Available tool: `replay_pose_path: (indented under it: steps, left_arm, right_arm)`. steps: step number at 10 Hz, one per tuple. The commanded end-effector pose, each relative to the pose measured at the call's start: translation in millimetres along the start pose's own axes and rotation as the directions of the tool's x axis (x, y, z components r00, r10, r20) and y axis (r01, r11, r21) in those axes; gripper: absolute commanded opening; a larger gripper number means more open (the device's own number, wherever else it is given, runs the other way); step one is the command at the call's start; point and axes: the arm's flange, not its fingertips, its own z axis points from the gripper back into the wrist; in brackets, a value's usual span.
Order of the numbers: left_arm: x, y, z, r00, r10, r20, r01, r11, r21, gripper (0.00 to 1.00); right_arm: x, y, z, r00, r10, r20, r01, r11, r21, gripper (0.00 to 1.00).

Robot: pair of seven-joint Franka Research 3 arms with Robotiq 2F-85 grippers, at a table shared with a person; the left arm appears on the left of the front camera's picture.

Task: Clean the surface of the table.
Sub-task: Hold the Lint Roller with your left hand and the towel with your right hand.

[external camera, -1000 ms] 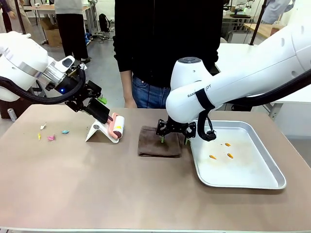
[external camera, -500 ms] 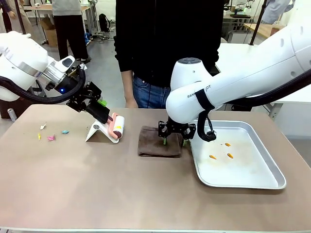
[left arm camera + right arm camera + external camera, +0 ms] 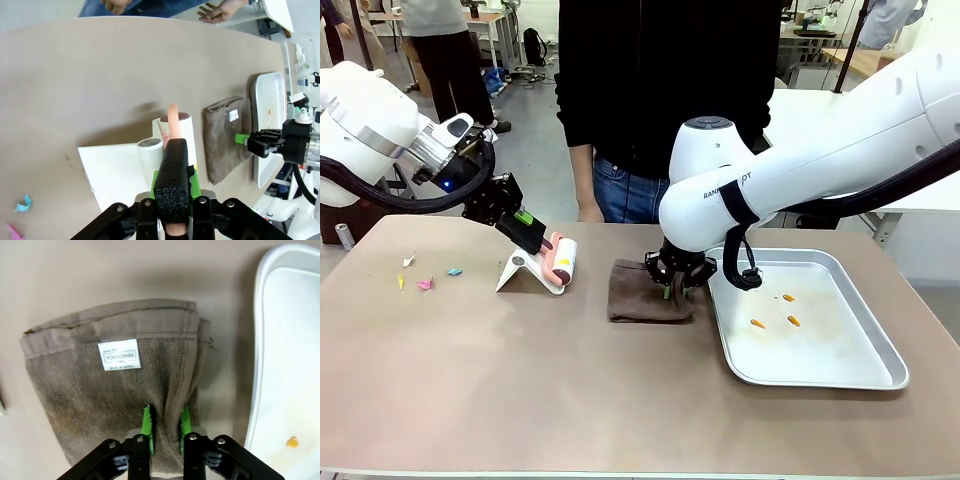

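Surface [image 3: 520, 380]: plain matte tan-brown. Towel [image 3: 638, 305]: brown, with a white label [image 3: 119, 355] in dark print. Tray [image 3: 820, 383]: shiny silver, carrying 3 orange specks [image 3: 757, 323]. Roller [image 3: 566, 260]: white roll, pink handle, on a white stand [image 3: 520, 272]. Paper scraps [image 3: 424, 284]: yellow, pink, blue, white.

Table [image 3: 520, 380]: large, rectangular, level; smooth matte tan-brown top, pale edge.
Top lies flat beneath both the left gripper [image 3: 534, 232] and the right gripper [image 3: 670, 289]; broadest bare stretch sits nearer the robot than either; small coloured paper scraps [image 3: 425, 283] lie on it, left of the left gripper, well apart.
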Motion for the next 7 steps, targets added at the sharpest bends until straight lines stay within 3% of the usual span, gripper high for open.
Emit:
replay_pose_path:
  steps: [1, 7]
  left_arm:
    - [2.1, -0.5, 0.8, 1.0, 0.004, 0.014, -0.004, 1.0, 0.013, 0.0]
    - [3.1, -1.7, 8.3, 0.999, -0.008, 0.036, 0.008, 1.0, 0.014, 0.0]
  right_arm:
    - [0.6, 3.2, -5.2, 0.999, -0.027, -0.021, 0.027, 1.0, -0.005, 0.0]
    - [-0.5, 3.3, -6.7, 0.999, -0.018, -0.031, 0.019, 1.0, 0.011, 0.0]
